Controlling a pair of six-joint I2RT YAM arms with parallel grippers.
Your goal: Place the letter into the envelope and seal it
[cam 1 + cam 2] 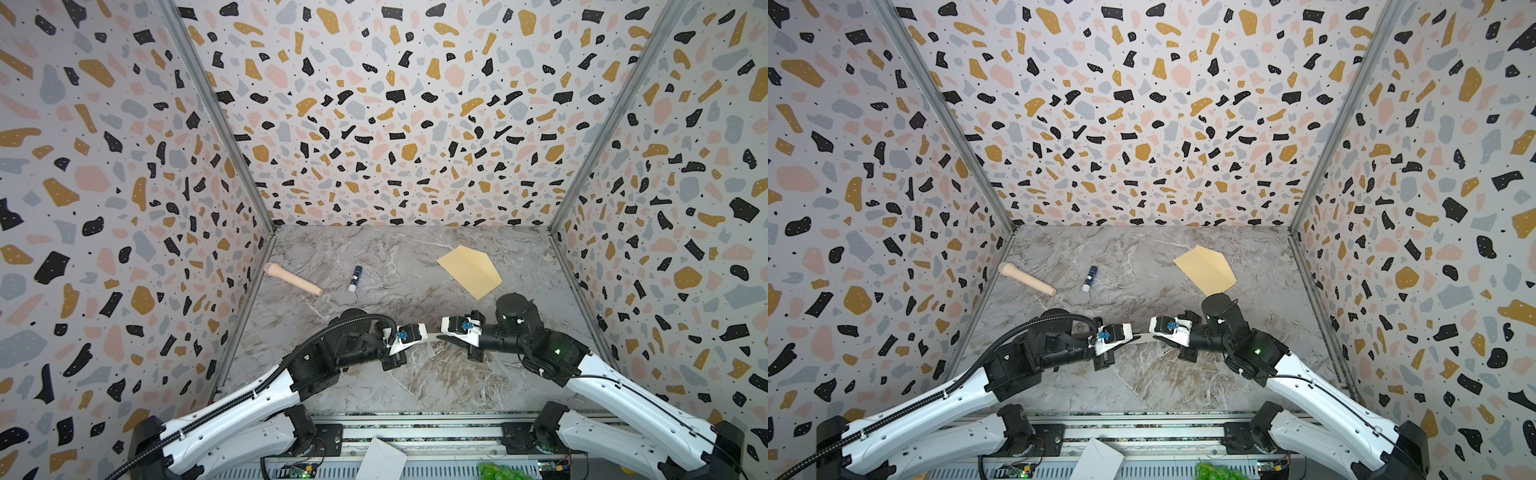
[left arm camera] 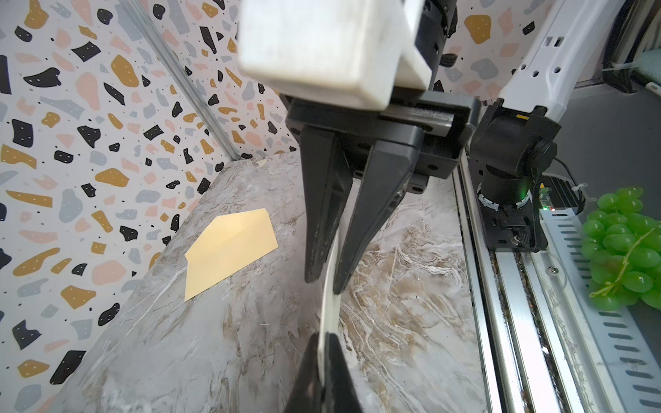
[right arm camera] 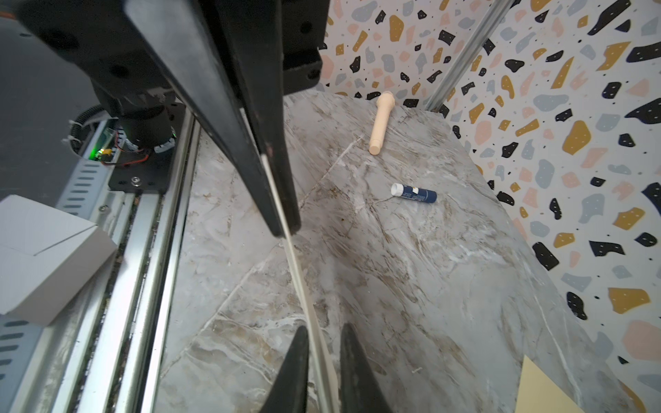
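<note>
With only 1 claw pinching, the letter (image 2: 329, 314) (seen edge-on, above the table (image 1: 374, 257)) could sag or swing and miss the envelope (image 1: 469, 270), which lies well apart with its flap open. The left claw (image 2: 323, 339) is pressed together on the letter's edge. The right claw (image 3: 323, 327) stands slightly spread around it.

Cream letter (image 2: 329, 307) aloft, edge-on (slightly bowed); tan envelope (image 1: 469, 270) flat, flap open, back right.
</note>
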